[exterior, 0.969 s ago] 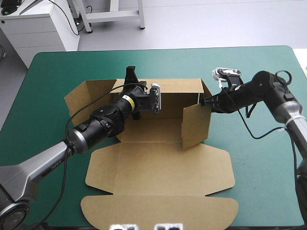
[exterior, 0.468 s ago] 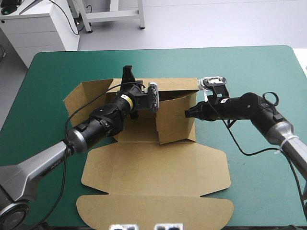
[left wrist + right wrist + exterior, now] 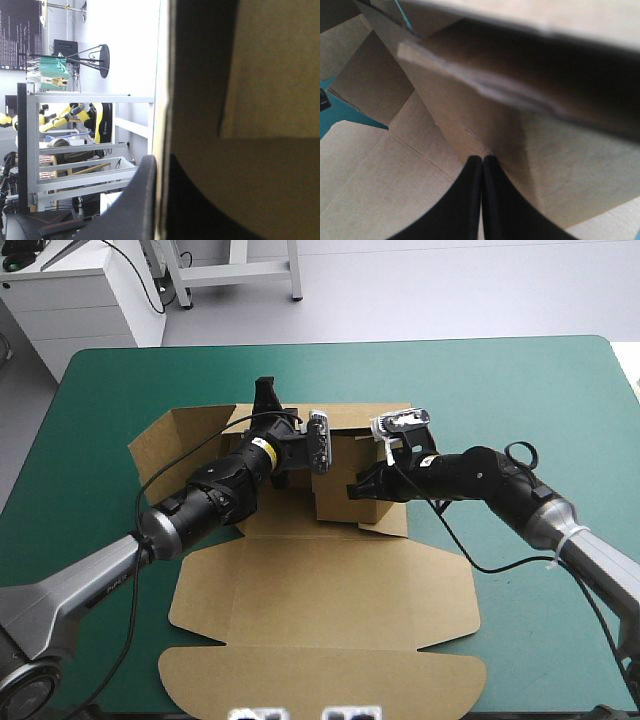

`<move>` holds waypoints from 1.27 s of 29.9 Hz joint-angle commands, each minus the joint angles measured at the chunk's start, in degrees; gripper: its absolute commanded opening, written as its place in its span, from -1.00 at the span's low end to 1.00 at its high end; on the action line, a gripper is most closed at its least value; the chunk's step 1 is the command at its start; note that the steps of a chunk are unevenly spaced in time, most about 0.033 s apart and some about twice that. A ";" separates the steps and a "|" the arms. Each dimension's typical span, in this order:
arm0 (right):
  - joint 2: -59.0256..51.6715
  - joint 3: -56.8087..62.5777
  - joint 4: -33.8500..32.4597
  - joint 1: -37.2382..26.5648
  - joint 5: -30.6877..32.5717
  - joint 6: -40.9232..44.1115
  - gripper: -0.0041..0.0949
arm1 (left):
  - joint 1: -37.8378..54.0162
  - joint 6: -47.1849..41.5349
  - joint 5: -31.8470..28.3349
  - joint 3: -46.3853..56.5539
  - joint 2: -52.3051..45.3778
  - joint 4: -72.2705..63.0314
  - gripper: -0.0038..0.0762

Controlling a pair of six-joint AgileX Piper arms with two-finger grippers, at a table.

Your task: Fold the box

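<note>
The box [image 3: 330, 580] has its side flap [image 3: 335, 510] pressed inward by the closed right claw [image 3: 482, 160]; its far wall [image 3: 365, 420] is apparently clamped by the left claw [image 3: 266, 390]. Tucking is needed next.

This looks like a robotics lab, not a home or a shop. The table [image 3: 100, 390] wears a plain teal-green cover, and two machine arms, the left arm [image 3: 200, 505] and the right arm [image 3: 480, 475], lean over it onto a brown box [image 3: 330, 610], with black cabling along them. Beyond the far edge the floor [image 3: 450, 290] is bare, pale grey and hard. A white drawer cabinet [image 3: 80, 300] stands at the far left corner, with the pale metal legs of a stand [image 3: 240, 273] beside it. Seen level from the left wrist, an open metal rack [image 3: 90, 99] stands across the room, its shelves loaded with gear.
</note>
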 commanded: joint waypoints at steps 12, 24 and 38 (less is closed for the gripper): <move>1.01 -1.88 1.70 5.54 -5.78 -0.72 -0.92 | -0.43 -1.16 -2.43 -1.52 -2.29 0.32 -0.92; 1.01 -1.88 -17.04 7.40 -11.70 15.77 -0.91 | -0.43 -1.16 -1.97 -1.52 -2.29 0.32 -0.92; -2.55 -1.88 -76.44 7.40 2.03 63.99 -0.92 | -0.43 -1.16 -2.19 -1.52 -2.29 0.32 -0.92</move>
